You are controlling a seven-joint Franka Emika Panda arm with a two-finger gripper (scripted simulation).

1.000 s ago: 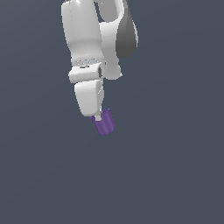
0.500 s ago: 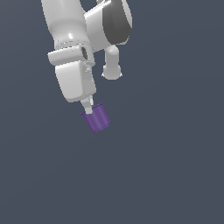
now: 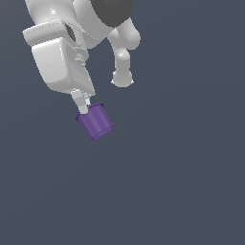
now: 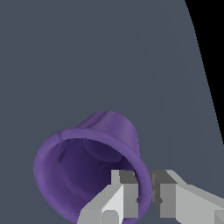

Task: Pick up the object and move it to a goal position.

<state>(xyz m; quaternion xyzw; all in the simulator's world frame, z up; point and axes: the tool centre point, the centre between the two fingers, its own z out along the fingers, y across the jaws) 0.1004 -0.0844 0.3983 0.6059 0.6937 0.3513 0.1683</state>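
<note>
The object, a small purple cup (image 3: 96, 123) with a flared rim, hangs tilted in mid-air below the white arm in the exterior view. My gripper (image 3: 84, 106) is shut on its rim. The wrist view looks into the cup's open mouth (image 4: 87, 162), with one finger (image 4: 120, 192) inside the rim and the other (image 4: 168, 192) outside, pinching the wall at my gripper (image 4: 144, 190).
A plain dark grey surface (image 3: 182, 182) fills the exterior view. The white arm's wrist housing (image 3: 60, 62) and a rounded link (image 3: 122, 72) sit above the cup. A black strip runs along one edge of the wrist view.
The arm with the cup has moved toward the exterior view's left and slightly up. The cup stays in the grip and appears a bit larger.
</note>
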